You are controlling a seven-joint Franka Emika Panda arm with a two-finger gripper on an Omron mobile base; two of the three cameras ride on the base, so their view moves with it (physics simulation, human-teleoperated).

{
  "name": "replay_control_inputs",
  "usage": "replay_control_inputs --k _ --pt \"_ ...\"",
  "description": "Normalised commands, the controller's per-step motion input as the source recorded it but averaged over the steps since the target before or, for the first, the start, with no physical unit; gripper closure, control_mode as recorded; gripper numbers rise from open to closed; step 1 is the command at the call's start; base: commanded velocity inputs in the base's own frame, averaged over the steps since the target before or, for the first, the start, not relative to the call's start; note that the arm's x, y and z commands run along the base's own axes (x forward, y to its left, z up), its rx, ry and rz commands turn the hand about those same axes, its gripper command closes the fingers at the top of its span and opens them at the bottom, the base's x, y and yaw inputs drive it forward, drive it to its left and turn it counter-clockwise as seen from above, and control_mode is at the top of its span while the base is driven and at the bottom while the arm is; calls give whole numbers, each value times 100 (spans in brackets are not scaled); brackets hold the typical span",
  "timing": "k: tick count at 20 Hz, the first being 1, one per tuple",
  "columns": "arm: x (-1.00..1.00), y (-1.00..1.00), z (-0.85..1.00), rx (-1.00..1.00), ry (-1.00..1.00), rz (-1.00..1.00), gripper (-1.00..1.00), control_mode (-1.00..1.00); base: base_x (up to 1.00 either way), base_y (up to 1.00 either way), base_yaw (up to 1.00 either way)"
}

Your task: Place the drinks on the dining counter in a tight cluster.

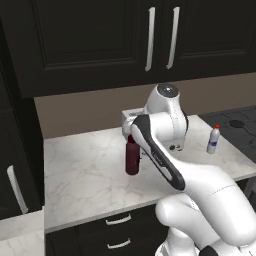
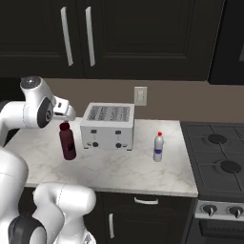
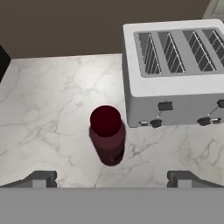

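Gripper (image 3: 111, 179) seen from the hand view: jaws spread wide with nothing between them, the two dark fingertips (image 3: 40, 179) rising far apart at the bottom edge. The maroon bottle (image 3: 107, 139) stands upright on the marble worktop (image 3: 52, 113) straight ahead of the hand, centred between the tips and clear of both. The silver toaster (image 3: 175, 83) sits ahead and to the right of the hand, just beside the bottle; its right end is cut off by the frame. A brown wall runs behind the worktop.

Left base view: the arm's own elbow and forearm cover the hand, so the fingers cannot be made out here. The arm rises from the lower right, folds forward, and its wrist hangs directly above the maroon bottle (image 1: 132, 157), whose cap is partly hidden by the dark link. Most of the toaster (image 1: 131, 119) is hidden behind the arm. The small pale bottle (image 1: 213, 140) stands well off to the right of the hand, near the cooktop edge. Dark wall cabinets (image 1: 100, 40) hang above; dark drawers (image 1: 117, 230) sit below the worktop.

Right base view: the wrist hangs tilted down over the maroon bottle (image 2: 67, 141), but the fingertips are too small to tell apart. The toaster (image 2: 107, 126) stands just right of that bottle, the pale bottle (image 2: 158, 147) further right, then a black stove (image 2: 219, 157), cut off at the frame edge. A wall socket (image 2: 140, 96) shows behind the toaster.
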Motion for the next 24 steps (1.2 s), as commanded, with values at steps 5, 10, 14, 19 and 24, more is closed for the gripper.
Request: replay_control_inputs --k 5,10,14,19,24 --pt "14 0 -2 0 0 0 -100 -100 0 0 0" --pt "21 0 -1 0 1 0 -100 -100 0 0 0" --pt "21 0 -6 0 1 0 -100 -100 0 0 0" --pt "17 0 -6 0 4 0 -100 -100 0 0 0" --pt "5 0 -8 0 6 0 -100 -100 0 0 0"
